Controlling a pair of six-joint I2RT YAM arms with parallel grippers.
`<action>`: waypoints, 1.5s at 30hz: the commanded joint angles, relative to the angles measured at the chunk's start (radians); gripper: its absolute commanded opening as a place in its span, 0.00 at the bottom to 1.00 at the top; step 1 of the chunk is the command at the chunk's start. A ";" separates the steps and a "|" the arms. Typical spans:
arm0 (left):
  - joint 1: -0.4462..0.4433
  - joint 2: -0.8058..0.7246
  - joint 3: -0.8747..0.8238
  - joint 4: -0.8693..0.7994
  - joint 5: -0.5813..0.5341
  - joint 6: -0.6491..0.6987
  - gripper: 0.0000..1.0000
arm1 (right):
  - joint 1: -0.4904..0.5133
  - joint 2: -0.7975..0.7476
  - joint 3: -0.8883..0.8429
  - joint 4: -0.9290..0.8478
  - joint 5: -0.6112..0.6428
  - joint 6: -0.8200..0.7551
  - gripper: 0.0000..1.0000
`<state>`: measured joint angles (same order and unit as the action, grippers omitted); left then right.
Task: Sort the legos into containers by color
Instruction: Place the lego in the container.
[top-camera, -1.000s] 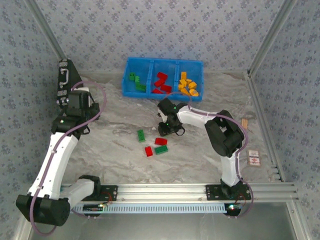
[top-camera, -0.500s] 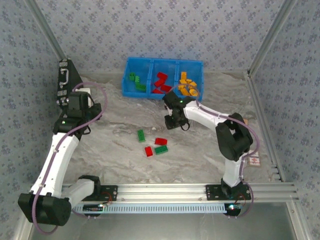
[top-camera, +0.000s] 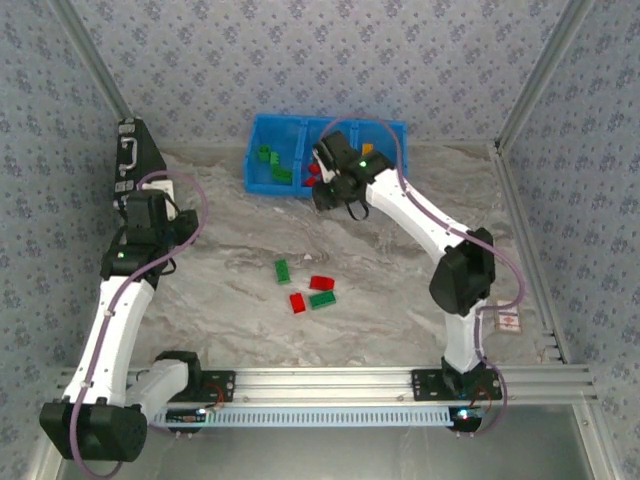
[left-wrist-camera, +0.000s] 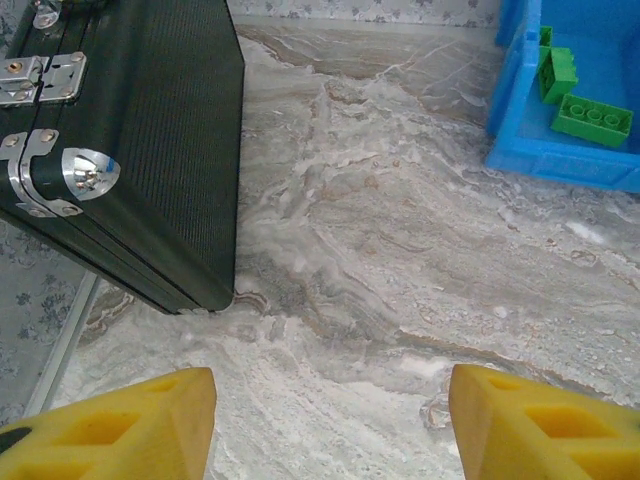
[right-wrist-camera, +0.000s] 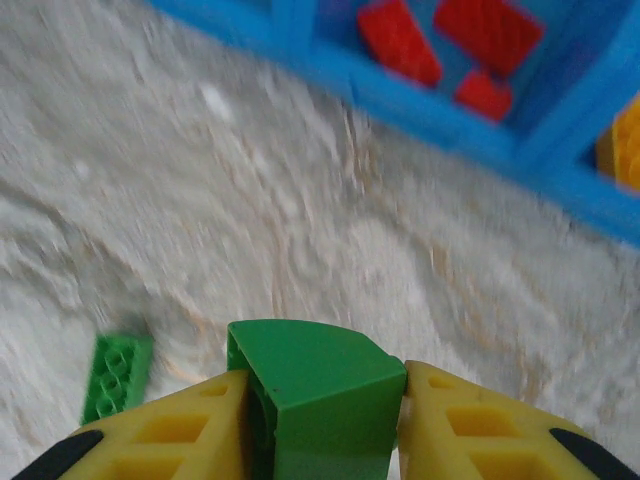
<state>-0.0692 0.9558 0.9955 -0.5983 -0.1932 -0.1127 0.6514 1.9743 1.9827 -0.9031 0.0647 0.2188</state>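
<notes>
Bright, even overhead light leaves only faint shadows on the pale marbled tabletop (top-camera: 400, 320). The left wrist view is crisp, with glare on the silver metal latch (left-wrist-camera: 88, 172) of the black ribbed case (left-wrist-camera: 160, 150). Motion blur smears the right wrist view's bright blue plastic bin (right-wrist-camera: 430, 115) and flat green studded brick (right-wrist-camera: 115, 375); the gripped curved green brick (right-wrist-camera: 320, 395) reads sharper.
</notes>
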 joint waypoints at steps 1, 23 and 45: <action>0.008 -0.038 -0.009 -0.002 0.031 0.000 0.64 | -0.015 0.127 0.196 -0.040 0.008 -0.069 0.38; -0.002 -0.023 -0.111 -0.048 0.295 -0.305 0.62 | -0.063 0.762 0.769 0.759 -0.204 -0.055 0.50; -0.177 0.171 -0.158 0.060 0.259 -0.517 0.62 | -0.063 0.597 0.659 0.654 -0.262 -0.206 0.68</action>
<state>-0.2100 1.0927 0.8604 -0.5949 0.0650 -0.5446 0.5934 2.7365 2.6801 -0.2161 -0.1596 0.0948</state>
